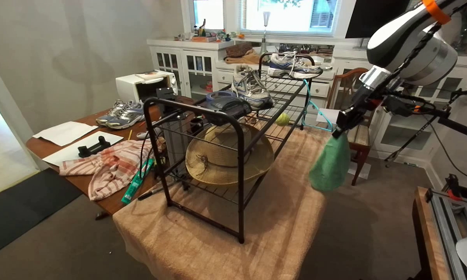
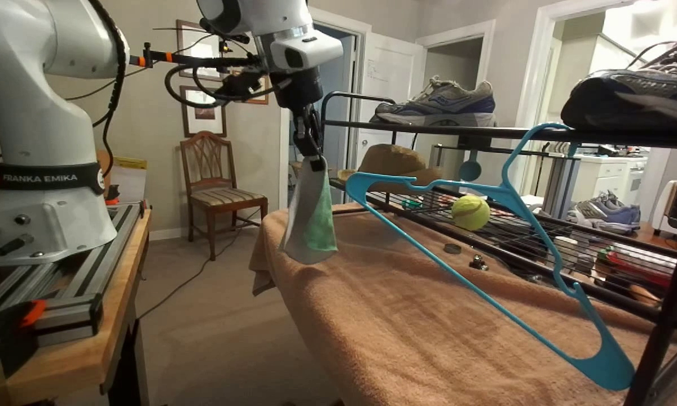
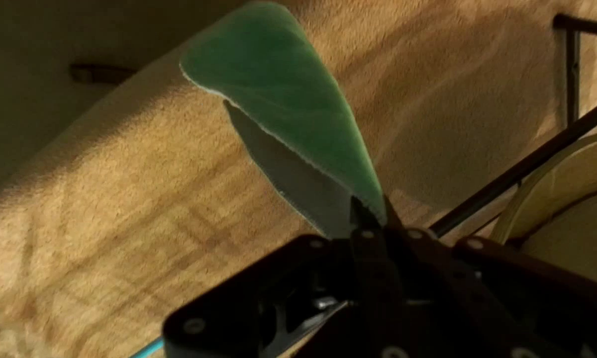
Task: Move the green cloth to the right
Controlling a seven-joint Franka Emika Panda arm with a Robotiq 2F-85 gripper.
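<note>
The green cloth [image 1: 330, 167] hangs folded from my gripper [image 1: 337, 133]. My gripper is shut on the cloth's upper end. In an exterior view the cloth [image 2: 319, 217] hangs by the edge of the towel-covered table, its underside greyish. The gripper [image 2: 317, 163] points downward there. In the wrist view the green cloth [image 3: 273, 84] reaches up and left from the closed fingertips [image 3: 373, 211], with a grey fold beneath it. The pinched part between the fingers is hidden.
A dark metal rack [image 1: 241, 186] on the tan towel [image 1: 280, 217] holds shoes [image 1: 253, 87], a straw hat [image 1: 229, 155] and a tennis ball [image 2: 470, 212]. A blue hanger [image 2: 457, 270] hangs from the rack's near end. A wooden chair [image 2: 220, 197] stands behind.
</note>
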